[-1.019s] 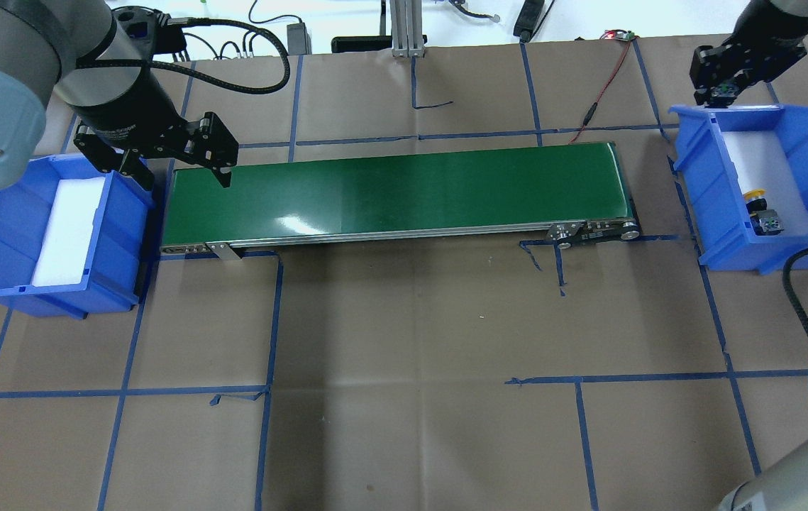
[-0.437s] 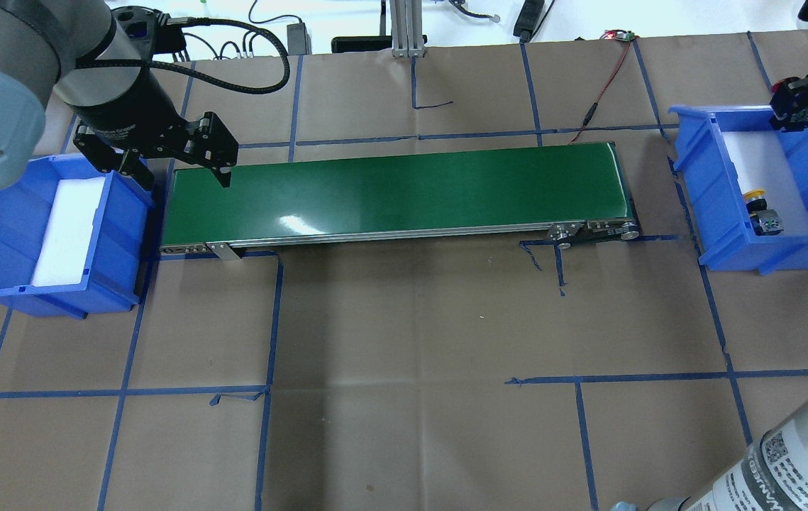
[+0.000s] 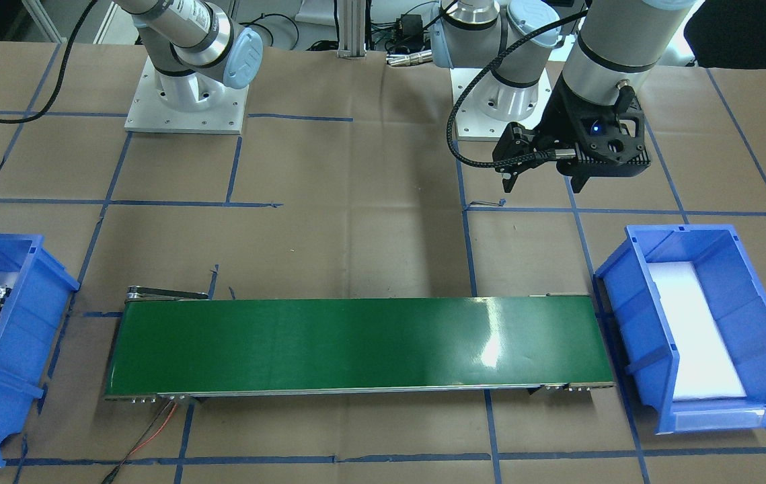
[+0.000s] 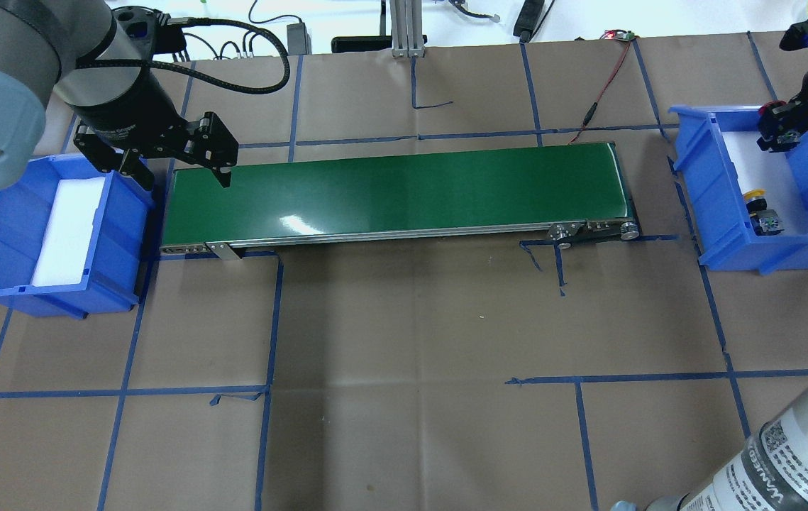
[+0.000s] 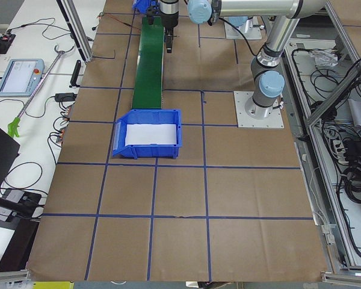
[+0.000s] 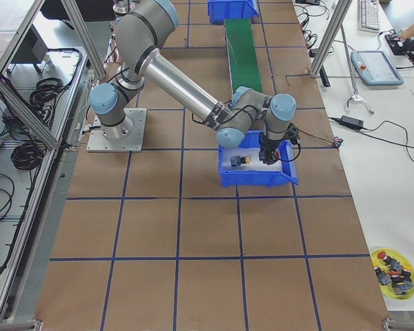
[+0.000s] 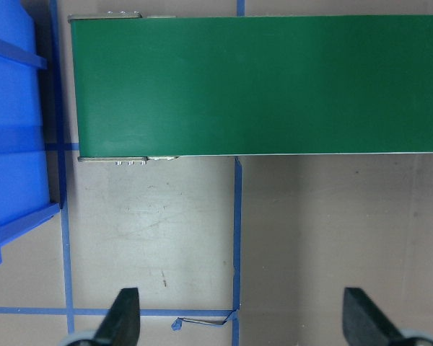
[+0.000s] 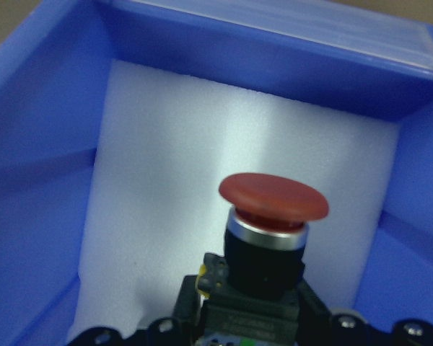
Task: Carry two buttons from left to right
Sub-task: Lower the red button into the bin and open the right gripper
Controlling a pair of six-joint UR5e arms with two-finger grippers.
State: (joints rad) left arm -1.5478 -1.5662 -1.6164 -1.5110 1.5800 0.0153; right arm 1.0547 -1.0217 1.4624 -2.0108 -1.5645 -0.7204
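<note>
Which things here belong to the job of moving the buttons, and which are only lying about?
Belong to the job: red button, held by the right hand; yellow button in the right bin; left bin; green conveyor belt; open left hand.
Only lying about: red wire; tablet.

You see the belt [image 4: 396,195] from two high views facing each other, two far end views along the table [image 5: 180,198], and one close wrist camera.
</note>
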